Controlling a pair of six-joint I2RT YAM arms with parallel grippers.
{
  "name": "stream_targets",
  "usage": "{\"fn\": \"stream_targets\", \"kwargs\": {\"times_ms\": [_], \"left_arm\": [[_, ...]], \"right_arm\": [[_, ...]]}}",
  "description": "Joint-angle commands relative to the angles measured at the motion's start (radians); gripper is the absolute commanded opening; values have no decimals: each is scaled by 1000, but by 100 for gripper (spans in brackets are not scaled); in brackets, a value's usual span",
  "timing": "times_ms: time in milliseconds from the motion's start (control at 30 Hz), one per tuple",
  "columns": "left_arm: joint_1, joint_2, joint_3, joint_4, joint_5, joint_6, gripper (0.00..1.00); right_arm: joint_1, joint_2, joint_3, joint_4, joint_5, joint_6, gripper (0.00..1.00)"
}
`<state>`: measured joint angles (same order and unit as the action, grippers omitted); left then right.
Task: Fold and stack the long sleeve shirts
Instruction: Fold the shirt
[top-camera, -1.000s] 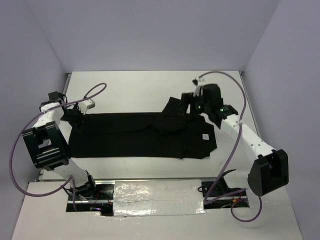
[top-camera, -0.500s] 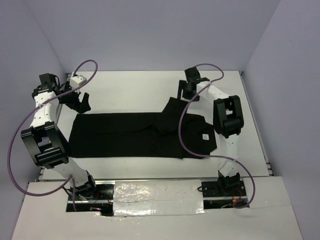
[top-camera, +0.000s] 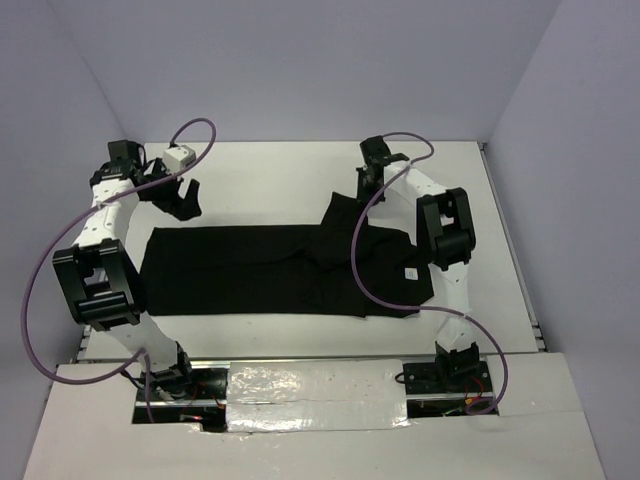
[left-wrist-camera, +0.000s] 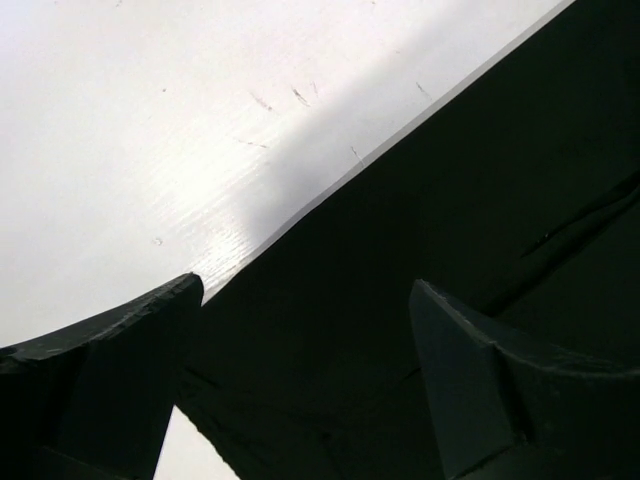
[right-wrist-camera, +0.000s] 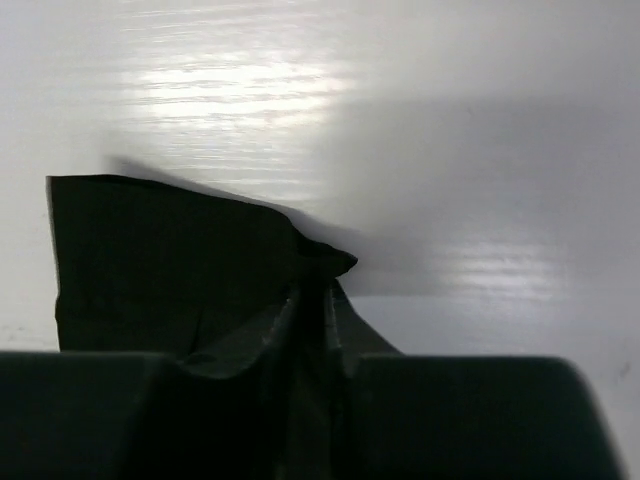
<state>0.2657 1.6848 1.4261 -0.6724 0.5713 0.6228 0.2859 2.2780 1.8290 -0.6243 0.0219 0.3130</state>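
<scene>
Judging by the grip, a fold is being started. The black shirt (top-camera: 260, 270) lies flat across the middle of the tabletop (top-camera: 270, 175), rumpled toward the tabletop's right, where its white tag (top-camera: 409, 273) shows. The right gripper (top-camera: 367, 188) pinches a ridge of cloth at the shirt's far edge. The left gripper (top-camera: 184, 200) hangs wide open and empty over the far-left corner, and it likely needs to move right next and take the cloth that the right gripper lifts.

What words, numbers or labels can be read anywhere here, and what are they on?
No text can be read.
White tag on the black shirt: any print on it is too small to read from above.
Wrist views: only plain dark fabric and the bare white table, no writing.
</scene>
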Motion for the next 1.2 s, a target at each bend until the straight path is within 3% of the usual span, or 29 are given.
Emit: {"fn": "stream_targets", "kwargs": {"times_ms": [0, 33, 267, 333, 500, 600, 767, 1067, 1167], "left_arm": [[-26, 21, 53, 2, 25, -37, 95], [-34, 21, 60, 0, 30, -38, 92], [-183, 36, 129, 22, 13, -98, 73], [-247, 49, 164, 25, 10, -112, 74], [-379, 105, 211, 86, 21, -201, 88], [-402, 124, 241, 207, 65, -300, 88], [-442, 110, 313, 263, 157, -313, 99], [-503, 85, 312, 306, 225, -320, 99], [-531, 127, 399, 281, 202, -307, 99]], "right_arm": [[7, 15, 44, -10, -107, -11, 10], [7, 6, 38, 12, -126, -20, 0], [9, -233, -62, 354, -333, -101, 0], [12, -303, -76, 392, -381, -132, 0], [30, -408, -140, 478, -459, -210, 0], [39, -456, -181, 500, -505, -235, 0], [50, -523, -237, 532, -536, -261, 0], [75, -560, -241, 522, -545, -298, 0], [93, -565, -243, 500, -557, -356, 0]]}}
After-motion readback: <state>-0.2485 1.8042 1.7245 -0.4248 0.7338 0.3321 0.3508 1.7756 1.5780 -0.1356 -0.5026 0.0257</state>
